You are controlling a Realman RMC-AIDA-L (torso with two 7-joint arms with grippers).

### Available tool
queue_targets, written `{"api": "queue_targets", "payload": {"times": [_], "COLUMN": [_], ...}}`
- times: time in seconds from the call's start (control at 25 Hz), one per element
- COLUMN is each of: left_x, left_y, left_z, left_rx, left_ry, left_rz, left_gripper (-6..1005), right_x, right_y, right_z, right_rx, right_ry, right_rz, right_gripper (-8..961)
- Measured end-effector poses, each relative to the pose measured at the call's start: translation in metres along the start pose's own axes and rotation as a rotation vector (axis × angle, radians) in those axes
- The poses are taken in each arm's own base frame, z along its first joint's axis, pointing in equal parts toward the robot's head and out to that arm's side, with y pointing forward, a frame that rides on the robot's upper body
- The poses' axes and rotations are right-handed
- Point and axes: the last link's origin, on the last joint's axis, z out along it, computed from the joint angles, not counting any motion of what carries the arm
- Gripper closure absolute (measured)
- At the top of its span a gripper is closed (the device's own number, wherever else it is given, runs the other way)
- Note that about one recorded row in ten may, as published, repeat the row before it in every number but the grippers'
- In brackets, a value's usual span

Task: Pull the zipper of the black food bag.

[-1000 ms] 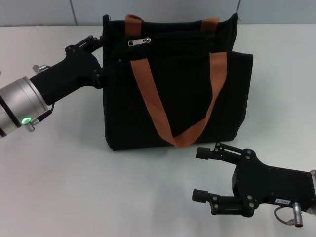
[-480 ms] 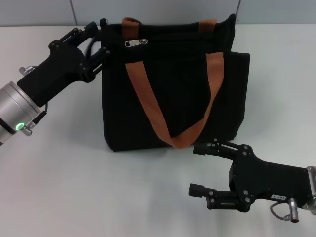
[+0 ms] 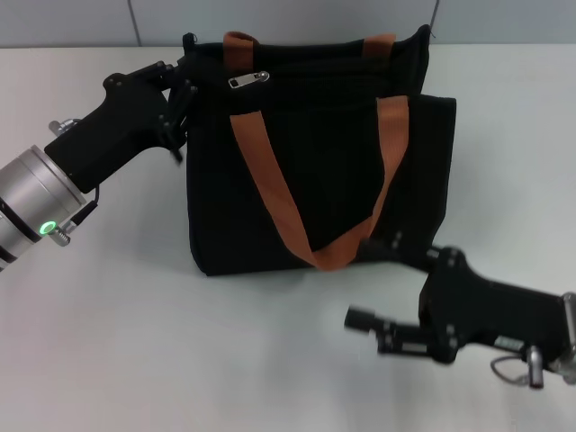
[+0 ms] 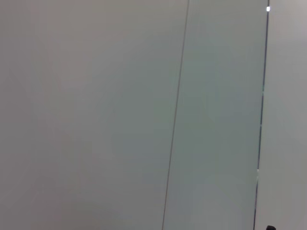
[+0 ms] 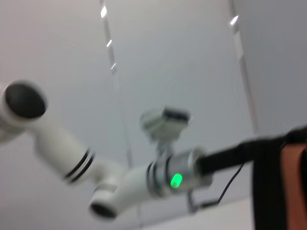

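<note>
The black food bag (image 3: 315, 171) lies on the white table with its rust-orange handles (image 3: 261, 171) draped over its front. The silver zipper (image 3: 249, 79) pull lies on the top edge near the bag's left end. My left gripper (image 3: 183, 83) is at the bag's upper left corner, a short way left of the pull. My right gripper (image 3: 376, 281) is open and empty at the bag's lower front edge, with one finger (image 3: 396, 245) close to the handle loop. The right wrist view shows the bag's edge (image 5: 271, 187) and my left arm (image 5: 163, 177). The left wrist view shows only a wall.
The white table (image 3: 135, 342) spreads around the bag, with bare surface at the front left. A grey wall (image 3: 288, 18) runs behind the bag.
My left gripper partly closed at the bag's upper left corner. My right gripper moved in toward the bag's lower front edge. The bag shifted slightly.
</note>
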Motion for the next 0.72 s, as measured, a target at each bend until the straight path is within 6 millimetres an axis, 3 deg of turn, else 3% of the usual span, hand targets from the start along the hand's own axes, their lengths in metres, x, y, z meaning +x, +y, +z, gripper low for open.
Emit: {"api": "queue_targets", "payload": {"times": [0.16, 0.4, 0.72], "left_x": [-0.001, 0.0, 0.006], "left_y": [0.001, 0.006, 0.014], "left_z": [0.005, 0.014, 0.034], "left_rx": [-0.005, -0.043, -0.094], "left_ry": [-0.005, -0.004, 0.016], "left_rz": [-0.005, -0.008, -0.024], "left_gripper": [780, 985, 991], "right_x": [-0.012, -0.034, -0.053], "right_y": [-0.008, -0.026, -0.039], "right_z": [0.0, 0.003, 0.015], "right_rx": [0.083, 0.14, 0.035], "right_ry": [-0.119, -0.289, -0.364], "right_rz": [0.04, 0.286, 0.711], "right_gripper": [122, 121, 121]}}
